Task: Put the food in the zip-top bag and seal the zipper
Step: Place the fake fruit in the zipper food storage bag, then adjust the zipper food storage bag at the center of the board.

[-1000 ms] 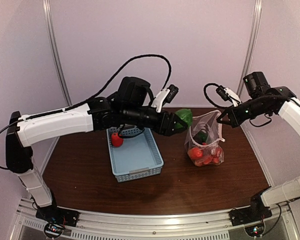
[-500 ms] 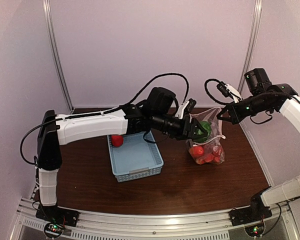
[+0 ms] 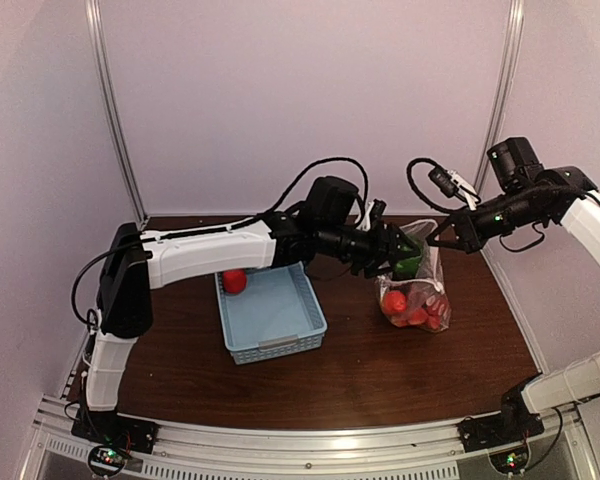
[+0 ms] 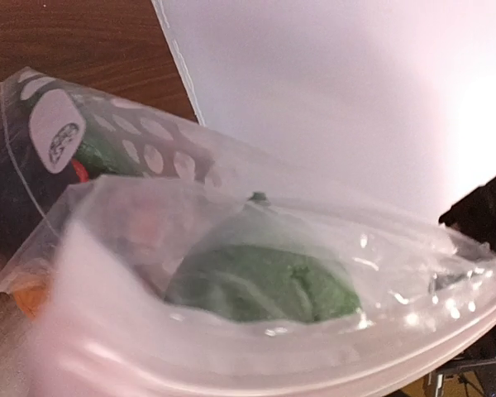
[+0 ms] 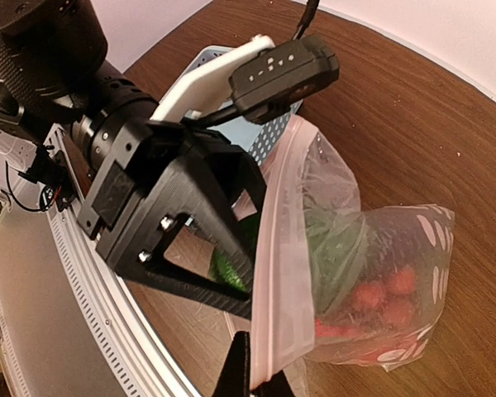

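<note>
The polka-dot zip-top bag (image 3: 425, 300) stands at the right with its mouth held open. My right gripper (image 3: 442, 237) is shut on the mouth edge; in the right wrist view its tips (image 5: 252, 382) pinch the zipper strip (image 5: 285, 273). My left gripper (image 3: 388, 258) is at the bag's mouth, shut on a green pepper (image 3: 408, 262). The pepper shows between its fingers (image 5: 230, 269) and lies behind the bag's rim in the left wrist view (image 4: 264, 281). Red fruits (image 3: 395, 301) lie in the bag's bottom. A red tomato (image 3: 234, 282) sits in the basket.
The light-blue perforated basket (image 3: 280, 345) stands left of the bag, under my left forearm. The back wall rises close behind the bag. The brown table (image 3: 380, 380) extends in front of basket and bag.
My left arm has swung right with the green pepper, from the bag's left edge into the bag's mouth. The right gripper has kept its hold on the bag's edge.
</note>
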`<control>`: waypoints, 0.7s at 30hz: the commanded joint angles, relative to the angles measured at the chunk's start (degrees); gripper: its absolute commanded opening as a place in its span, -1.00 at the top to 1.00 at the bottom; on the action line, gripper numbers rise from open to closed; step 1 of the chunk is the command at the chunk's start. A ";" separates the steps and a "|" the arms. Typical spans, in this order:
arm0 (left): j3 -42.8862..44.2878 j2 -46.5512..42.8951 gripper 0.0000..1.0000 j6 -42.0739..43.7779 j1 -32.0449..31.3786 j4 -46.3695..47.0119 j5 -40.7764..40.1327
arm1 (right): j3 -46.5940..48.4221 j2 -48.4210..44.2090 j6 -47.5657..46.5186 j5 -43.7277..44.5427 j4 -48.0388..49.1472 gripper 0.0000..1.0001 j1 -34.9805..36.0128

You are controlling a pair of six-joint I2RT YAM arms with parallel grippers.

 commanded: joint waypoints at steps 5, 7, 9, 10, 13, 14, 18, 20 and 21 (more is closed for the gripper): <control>3.91 2.15 -0.65 -6.62 1.50 4.68 -6.64 | 3.70 -1.46 -0.44 -2.89 -0.91 1.00 0.33; 5.83 2.03 -0.82 -4.51 1.31 2.63 -7.38 | 4.49 -1.13 0.11 -2.33 -0.72 1.00 0.35; 8.39 1.68 -0.94 -1.92 0.97 -0.49 -8.26 | 5.78 -0.57 0.51 -1.25 -0.64 1.00 0.23; 9.39 1.18 -0.95 -0.40 0.72 -1.53 -8.67 | 6.37 -0.17 1.05 0.04 -0.47 1.00 0.02; 11.17 -1.19 -0.95 4.59 0.06 -4.45 -11.13 | 7.80 1.52 1.95 1.80 -0.37 1.00 -1.55; 11.44 -2.19 -0.95 6.23 -0.09 -5.55 -12.34 | 8.48 2.45 1.94 1.32 -0.84 1.00 -2.05; 7.30 -8.91 -0.96 13.60 -0.64 -2.46 -13.71 | 9.98 4.11 2.16 1.08 -0.68 1.00 -3.67; 3.98 -12.97 -0.95 18.29 -0.75 -2.43 -14.95 | 9.19 4.14 2.08 2.62 0.12 1.00 -3.79; 1.62 -15.50 -0.95 20.30 -0.71 -3.14 -16.24 | 9.79 4.36 1.43 3.48 -0.76 1.00 -3.87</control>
